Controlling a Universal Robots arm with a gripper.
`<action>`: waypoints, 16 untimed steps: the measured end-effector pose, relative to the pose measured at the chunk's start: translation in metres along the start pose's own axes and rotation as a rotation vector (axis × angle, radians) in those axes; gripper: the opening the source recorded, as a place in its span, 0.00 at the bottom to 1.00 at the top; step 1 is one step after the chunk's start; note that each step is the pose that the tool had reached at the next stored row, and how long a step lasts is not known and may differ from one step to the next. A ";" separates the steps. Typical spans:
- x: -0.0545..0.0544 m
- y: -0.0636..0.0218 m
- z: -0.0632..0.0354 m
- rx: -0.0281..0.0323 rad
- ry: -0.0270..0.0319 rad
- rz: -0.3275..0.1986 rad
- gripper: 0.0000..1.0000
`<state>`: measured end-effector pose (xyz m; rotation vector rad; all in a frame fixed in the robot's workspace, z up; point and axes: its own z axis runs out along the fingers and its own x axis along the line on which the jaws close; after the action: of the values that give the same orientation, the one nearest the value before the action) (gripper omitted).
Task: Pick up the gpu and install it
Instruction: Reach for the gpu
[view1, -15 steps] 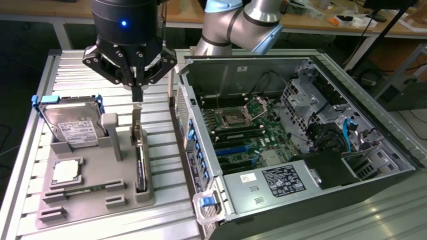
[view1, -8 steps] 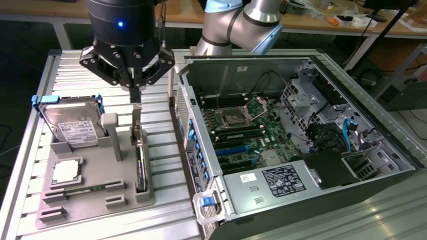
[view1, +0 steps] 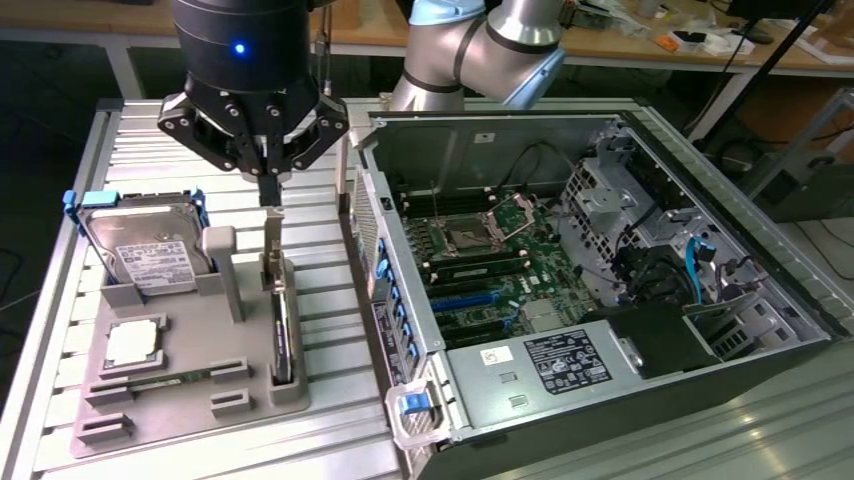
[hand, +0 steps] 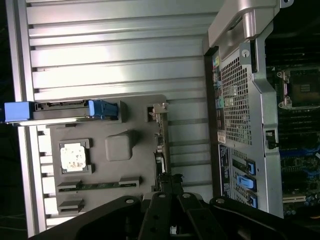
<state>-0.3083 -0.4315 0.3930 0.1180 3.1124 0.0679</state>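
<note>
Gripper (view1: 271, 197) linkages crowd the spot where the tool meets the gpu (view1: 279, 300); the jaws are shut, but I cannot tell whether they are clamped on the card. The tip sits right at the card's upper end, by its silver bracket. The gpu stands on edge in a slot of the grey fixture (view1: 174, 410), along the fixture's side nearest the computer case (view1: 601, 280). In the wrist view the black gripper body cuts off the fixture's near edge and one end of the card. On the fixture's opposite side a hard drive (view1: 140, 248) with blue rails stands upright. A processor chip (view1: 134, 343) lies flat in a pocket at the fixture's left side. Beside that, a memory stick (view1: 163, 381) lies in a narrow groove, hard to make out. The open case stands just beside the fixture on the slatted table (view1: 147, 140), and its motherboard is partly in shadow.
</note>
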 end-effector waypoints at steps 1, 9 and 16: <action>0.000 0.0000 0.0000 0.0000 0.0000 0.000 0.11; 0.000 0.0000 0.0000 0.0000 0.0000 0.000 0.42; 0.000 0.0000 0.0000 0.0000 0.0000 0.000 0.54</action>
<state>-0.3083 -0.4315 0.3930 0.1179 3.1124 0.0679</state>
